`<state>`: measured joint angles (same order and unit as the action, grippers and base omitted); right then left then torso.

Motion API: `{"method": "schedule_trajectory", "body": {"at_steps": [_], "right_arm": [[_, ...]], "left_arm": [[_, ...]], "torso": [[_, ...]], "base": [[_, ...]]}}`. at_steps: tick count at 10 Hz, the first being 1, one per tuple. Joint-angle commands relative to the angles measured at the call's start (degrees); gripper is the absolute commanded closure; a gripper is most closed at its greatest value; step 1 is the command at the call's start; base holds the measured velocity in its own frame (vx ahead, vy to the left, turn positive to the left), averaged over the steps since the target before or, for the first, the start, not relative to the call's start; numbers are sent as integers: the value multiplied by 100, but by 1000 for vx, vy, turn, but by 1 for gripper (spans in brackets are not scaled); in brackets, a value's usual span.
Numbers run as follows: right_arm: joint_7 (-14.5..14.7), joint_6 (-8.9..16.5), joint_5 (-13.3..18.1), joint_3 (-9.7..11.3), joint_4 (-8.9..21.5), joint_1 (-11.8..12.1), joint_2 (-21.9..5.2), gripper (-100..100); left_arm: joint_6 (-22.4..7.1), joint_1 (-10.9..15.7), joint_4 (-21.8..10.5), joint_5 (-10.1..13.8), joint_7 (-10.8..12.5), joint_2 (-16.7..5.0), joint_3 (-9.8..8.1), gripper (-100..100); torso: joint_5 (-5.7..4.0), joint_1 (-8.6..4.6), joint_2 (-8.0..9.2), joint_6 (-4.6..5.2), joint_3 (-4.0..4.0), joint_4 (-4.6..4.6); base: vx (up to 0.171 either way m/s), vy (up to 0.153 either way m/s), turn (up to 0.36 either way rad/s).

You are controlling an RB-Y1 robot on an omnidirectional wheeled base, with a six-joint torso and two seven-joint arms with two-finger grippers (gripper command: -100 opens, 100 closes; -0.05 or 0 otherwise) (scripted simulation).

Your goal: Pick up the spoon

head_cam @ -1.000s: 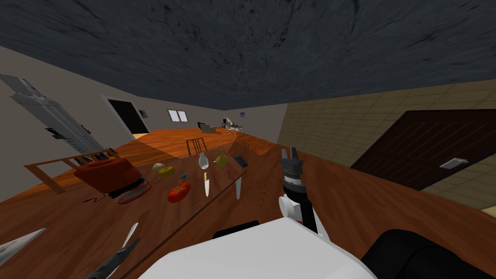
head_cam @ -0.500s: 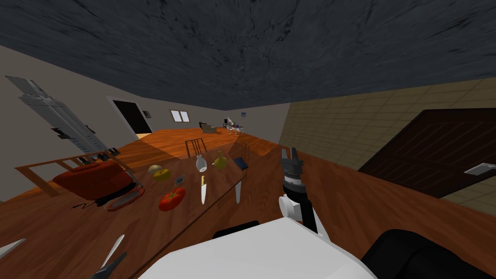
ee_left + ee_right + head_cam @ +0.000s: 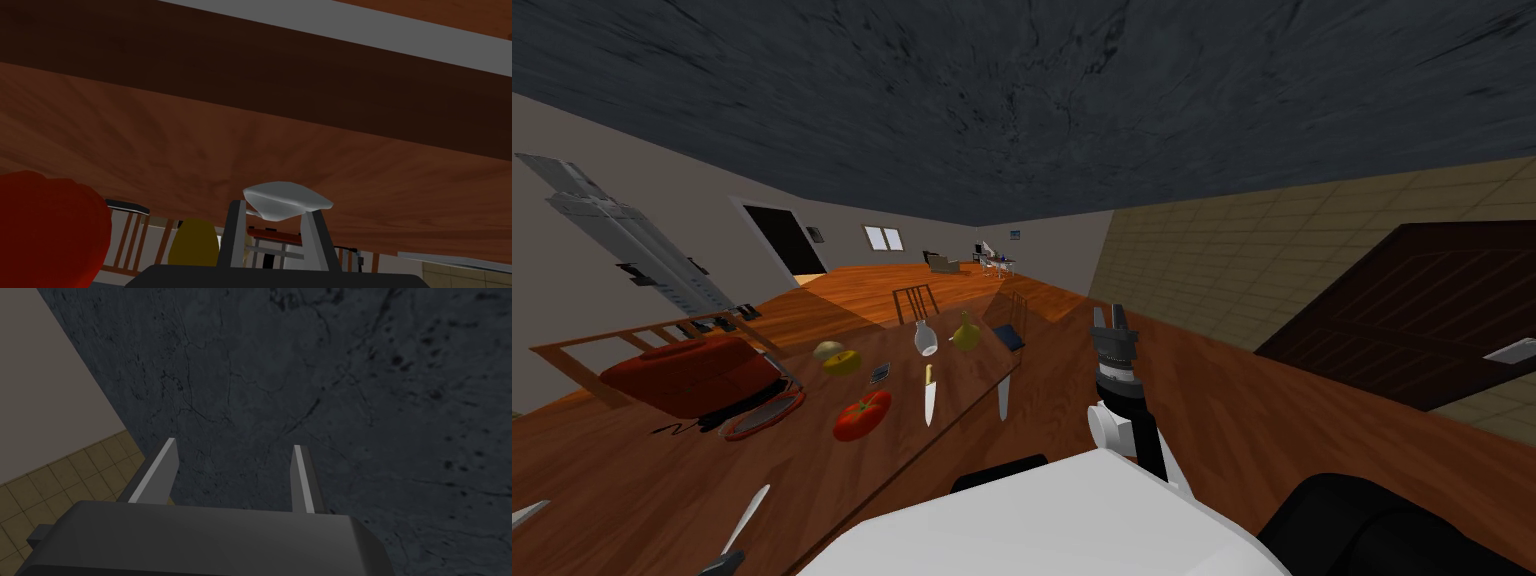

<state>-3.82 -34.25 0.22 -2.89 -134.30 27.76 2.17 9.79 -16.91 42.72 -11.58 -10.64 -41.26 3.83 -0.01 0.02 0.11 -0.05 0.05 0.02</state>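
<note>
The spoon [image 3: 749, 512] is light grey and lies near the close left corner of the wooden table [image 3: 642, 480]. In the left wrist view its bowl [image 3: 286, 200] sits between the tips of my left gripper [image 3: 276, 220], whose fingers [image 3: 236, 232] stand narrow and press the bowl's two sides. The head view has that gripper [image 3: 721, 564] as a dark tip at the spoon's near end. My right gripper [image 3: 1112, 318] is raised beside the table's right edge, and its fingers [image 3: 159, 473] stand open with nothing between them.
Farther along the table lie a red tomato [image 3: 862, 415], a knife [image 3: 929, 393], a second blade [image 3: 1003, 395] at the right edge, a yellow fruit [image 3: 842, 360], a white cup [image 3: 926, 338] and a red appliance [image 3: 687, 375]. Chairs stand at the far end.
My left gripper's fingers have closed in onto the spoon's bowl. My head camera has turned a little, so the table's things sit further left in the picture. The right arm has not moved.
</note>
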Motion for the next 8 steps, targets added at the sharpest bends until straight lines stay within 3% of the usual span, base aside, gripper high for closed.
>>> {"method": "schedule_trajectory", "body": {"at_steps": [1,2,3,4,8], "right_arm": [[0,0,0,0,0,0,0,0],[0,0,0,0,0,0,0,0],[0,0,0,0,0,0,0,0],[0,0,0,0,0,0,0,0],[0,0,0,0,1,-2,0,0]], "left_arm": [[0,0,0,0,0,0,0,100],[1,1,1,0,1,0,0,100],[2,1,1,1,1,0,0,0],[-205,79,112,66,-54,27,20,100],[-758,229,468,212,-180,91,73,100]], "torso": [[0,0,0,0,0,0],[0,1,1,0,0,0],[0,1,2,0,1,0],[0,1,2,-1,1,0],[3,12,54,-2,30,10]], "base": [[0,0,0],[0,0,0],[0,0,0],[-65,32,-47],[-124,39,-45]]}}
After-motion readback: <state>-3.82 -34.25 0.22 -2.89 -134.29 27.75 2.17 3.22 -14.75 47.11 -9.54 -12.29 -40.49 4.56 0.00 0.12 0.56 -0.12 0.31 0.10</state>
